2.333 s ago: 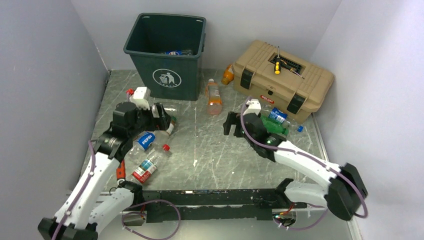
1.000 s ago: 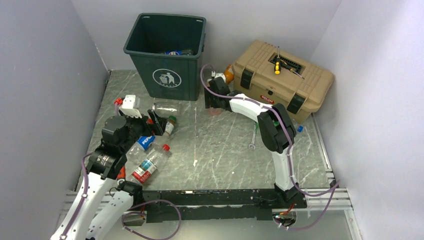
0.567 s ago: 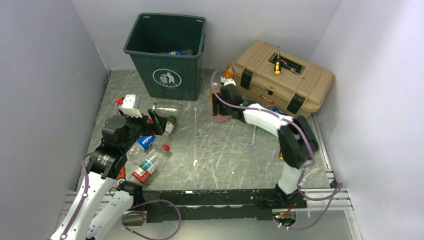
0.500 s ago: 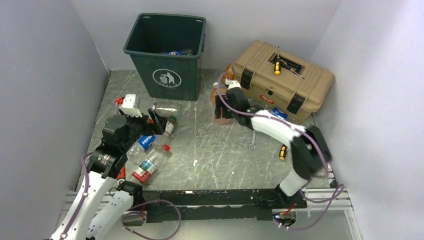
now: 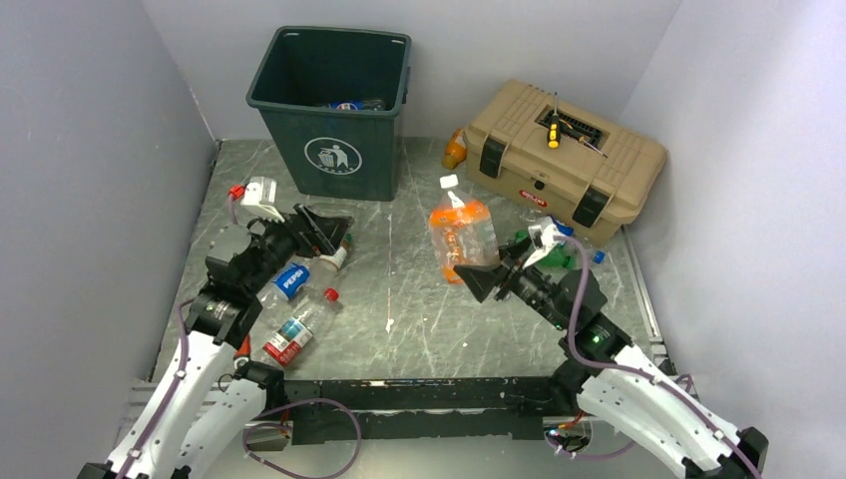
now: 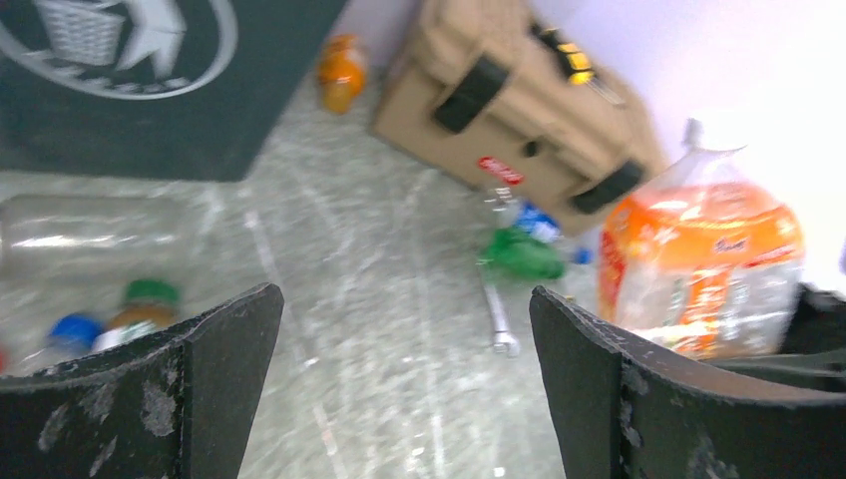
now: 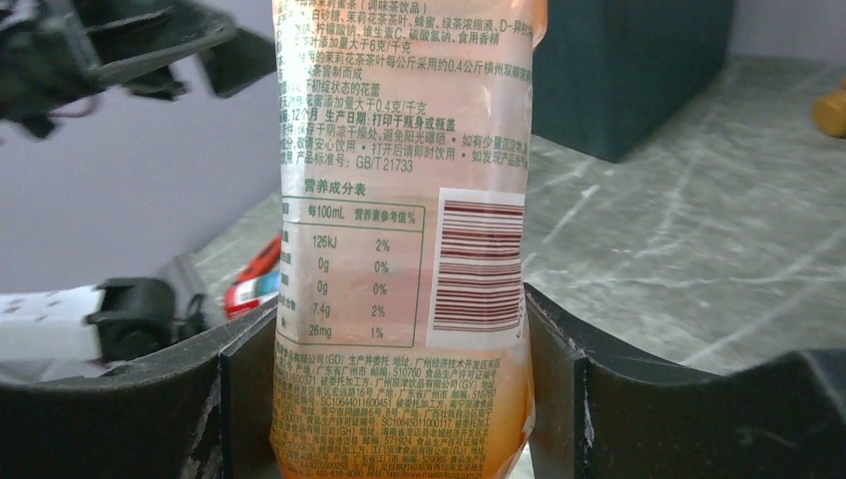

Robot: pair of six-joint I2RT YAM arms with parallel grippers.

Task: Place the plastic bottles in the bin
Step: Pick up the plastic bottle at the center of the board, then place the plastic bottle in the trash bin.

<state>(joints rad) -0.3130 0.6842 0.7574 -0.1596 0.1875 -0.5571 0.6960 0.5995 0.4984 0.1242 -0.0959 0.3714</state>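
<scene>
Right tool (image 7: 399,394): clamped hard on the orange-label bottle (image 5: 461,232), one finger on each side of its lower body, squarely across the label.
Orange-label bottle: up in the air over mid-desk, white cap pointing away toward 12 o'clock, nothing under it.
Handling: looks light to me. It has thin clear walls that would dent under a tight squeeze, and the printed sleeve is slick. The low hold looks firm enough, but it leaves the top free to swing, so a grip nearer the middle would steady it.
Bin (image 5: 299,140): at about 11 o'clock from the held bottle and well apart from it, with a few bottles already lying at the bottom.
Left tool (image 6: 399,379): fingers spread wide with nothing between them, hanging over the cluster at 9 o'clock.
Left on the desk (image 5: 399,299): a Pepsi bottle (image 5: 289,280) and a red-label bottle (image 5: 292,334) near the left arm, a green bottle (image 5: 559,257) beside the toolbox (image 5: 564,160) at 3 o'clock, and a small orange bottle (image 5: 454,150) between bin and toolbox.
Change: half a second back the right arm was stretched far out, its tool low on this bottle near the bin. Now the arm is folded back and the bottle is raised. The left tool has risen a little too.
</scene>
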